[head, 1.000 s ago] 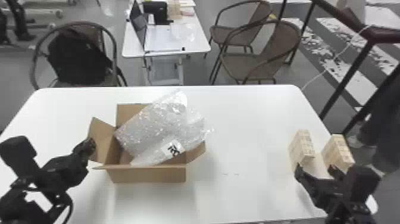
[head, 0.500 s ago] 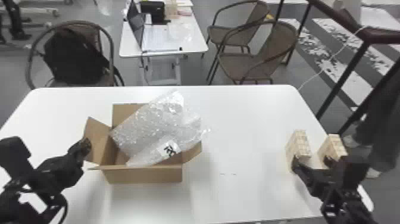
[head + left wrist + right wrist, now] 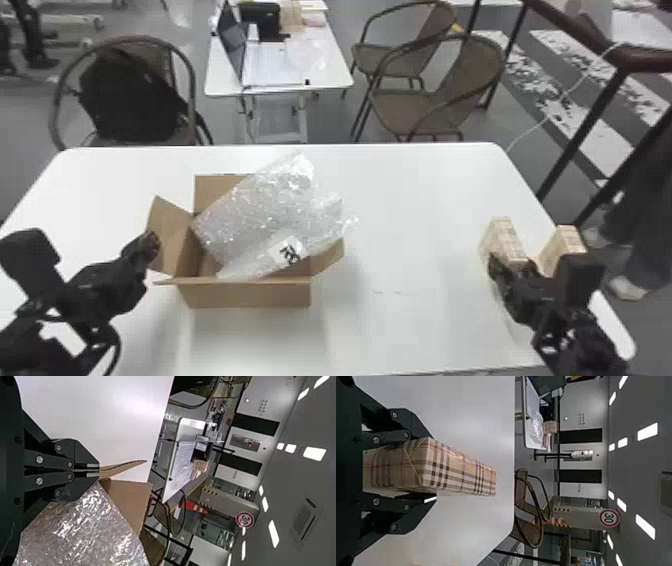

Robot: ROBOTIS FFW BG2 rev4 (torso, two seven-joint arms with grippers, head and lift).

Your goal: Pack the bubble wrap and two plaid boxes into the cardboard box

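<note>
The robot's left arm (image 3: 95,295) enters the head view from the lower left and slants forward and inward, ending in the left claw (image 3: 153,243). Its wrist view has that claw (image 3: 99,470) with both flat black fingers together. The right arm (image 3: 575,330) slants forward and inward from the lower right; the right claw's (image 3: 510,264) fingers stand apart, roughly parallel.

Right pincer (image 3: 496,263) has moved forward and slightly inward over the last second: was short of the nearer-to-middle plaid box (image 3: 504,241), now right up at its near end. Its wrist went with it and now covers more of the outer plaid box (image 3: 562,243). Inner box possibly nudged slightly, head view too soft to be sure.
</note>
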